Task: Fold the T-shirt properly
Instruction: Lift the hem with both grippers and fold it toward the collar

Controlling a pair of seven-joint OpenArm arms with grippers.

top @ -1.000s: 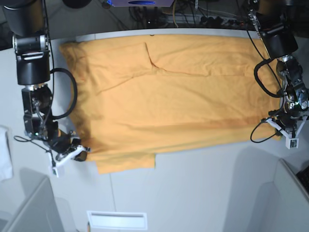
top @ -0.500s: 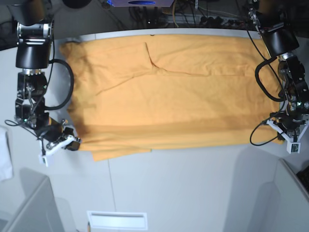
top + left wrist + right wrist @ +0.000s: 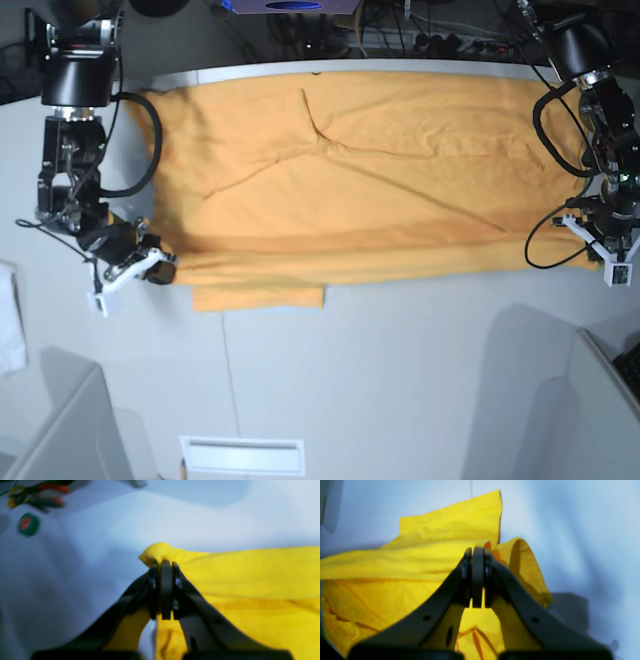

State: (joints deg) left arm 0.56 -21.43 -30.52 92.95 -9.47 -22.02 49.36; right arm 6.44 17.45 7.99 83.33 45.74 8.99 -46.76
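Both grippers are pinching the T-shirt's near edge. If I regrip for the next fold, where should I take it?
Judging from the base view, grip the T-shirt at its two near-edge corners, where the left gripper and right gripper are shut on it now, coming in from the outer sides. The edge lies fairly straight between them; a sleeve flap pokes out nearer.

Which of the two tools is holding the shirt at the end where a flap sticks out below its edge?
The right tool, on the base view's left. The T-shirt flap lies beside it.

Orange T-shirt (image 3: 370, 190), spread flat, front edge lifted
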